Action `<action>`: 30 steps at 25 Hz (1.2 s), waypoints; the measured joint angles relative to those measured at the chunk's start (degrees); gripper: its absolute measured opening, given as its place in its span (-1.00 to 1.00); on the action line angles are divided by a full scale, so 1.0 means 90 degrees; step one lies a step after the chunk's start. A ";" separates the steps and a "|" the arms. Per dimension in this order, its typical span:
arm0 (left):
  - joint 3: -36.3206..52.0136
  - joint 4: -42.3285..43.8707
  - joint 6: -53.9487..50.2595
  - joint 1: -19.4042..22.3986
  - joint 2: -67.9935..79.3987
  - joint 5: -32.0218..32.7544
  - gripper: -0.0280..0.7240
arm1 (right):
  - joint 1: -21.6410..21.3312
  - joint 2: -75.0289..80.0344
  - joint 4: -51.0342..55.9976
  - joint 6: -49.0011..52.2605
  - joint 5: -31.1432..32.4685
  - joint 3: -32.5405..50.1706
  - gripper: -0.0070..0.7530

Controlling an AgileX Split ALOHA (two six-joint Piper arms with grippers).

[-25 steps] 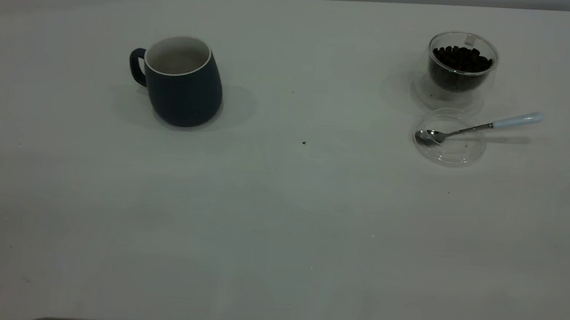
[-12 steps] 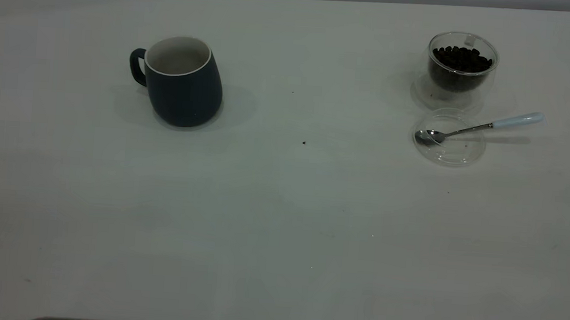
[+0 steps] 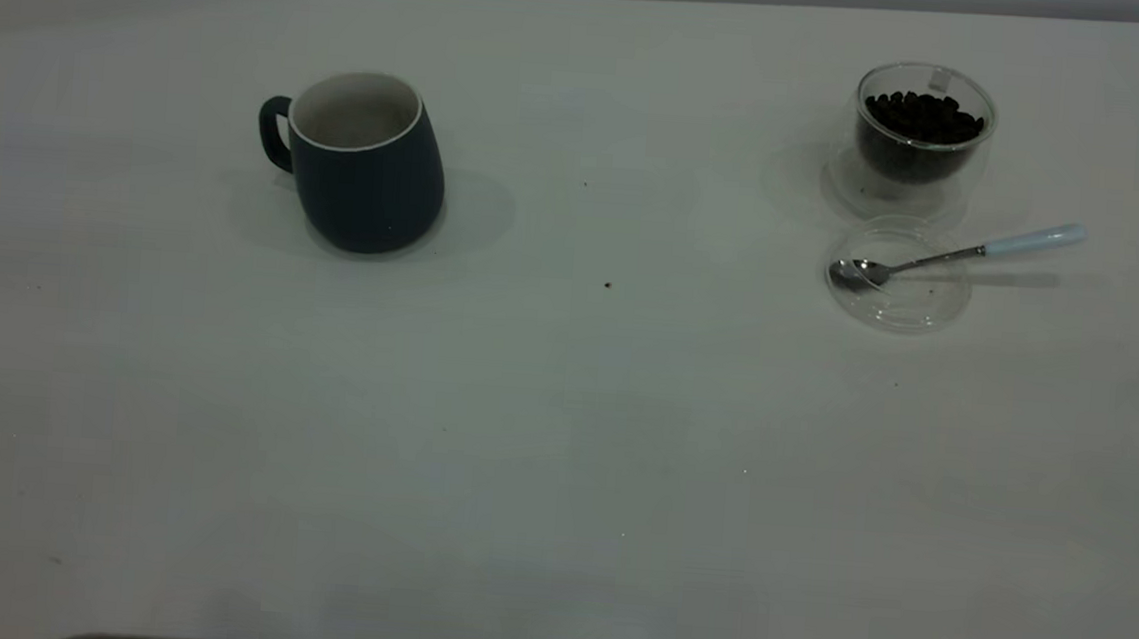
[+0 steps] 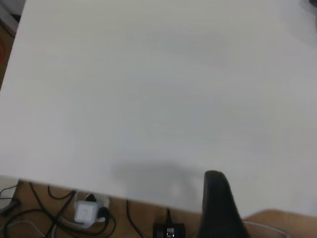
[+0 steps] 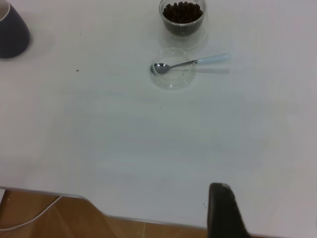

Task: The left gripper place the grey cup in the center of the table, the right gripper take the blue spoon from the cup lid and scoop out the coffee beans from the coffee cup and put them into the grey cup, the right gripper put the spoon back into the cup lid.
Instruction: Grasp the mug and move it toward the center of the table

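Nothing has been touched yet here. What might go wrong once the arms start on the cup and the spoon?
1. The grey cup is round-bellied with its handle turned away from centre; a side grip might slip or tip it.
2. The spoon rests only with its bowl in the light clear lid; lifting its handle could drag the lid.
3. The glass of coffee beans stands close behind the lid, so the right gripper may knock it.

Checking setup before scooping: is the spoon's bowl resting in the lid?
Yes, the spoon lies with its bowl inside the lid, handle sticking out.
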 joint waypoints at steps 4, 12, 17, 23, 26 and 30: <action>-0.0709 0.0038 0.0594 0.0000 0.1900 -0.0785 0.55 | 0.0000 0.0000 0.0000 0.0000 0.0000 0.0000 0.28; -0.2916 0.0057 0.2144 -0.0012 0.5854 -0.0934 0.55 | 0.0000 0.0000 0.0002 0.0000 0.0000 0.0000 0.28; -0.4546 0.0056 0.3353 -0.0418 0.7592 0.0027 0.55 | 0.0000 0.0000 0.0002 0.0000 0.0000 0.0000 0.28; -0.5172 0.0004 0.4563 -0.0792 0.8121 -0.0604 0.55 | 0.0000 0.0000 0.0002 0.0000 0.0000 0.0000 0.28; -0.5201 -0.0112 0.5773 -0.0831 0.8321 -0.0820 0.55 | 0.0000 0.0000 0.0002 0.0000 0.0000 0.0000 0.28; -0.5201 -0.0242 0.7436 -0.0831 0.8722 -0.1049 0.55 | 0.0000 0.0000 0.0002 0.0000 0.0000 0.0000 0.28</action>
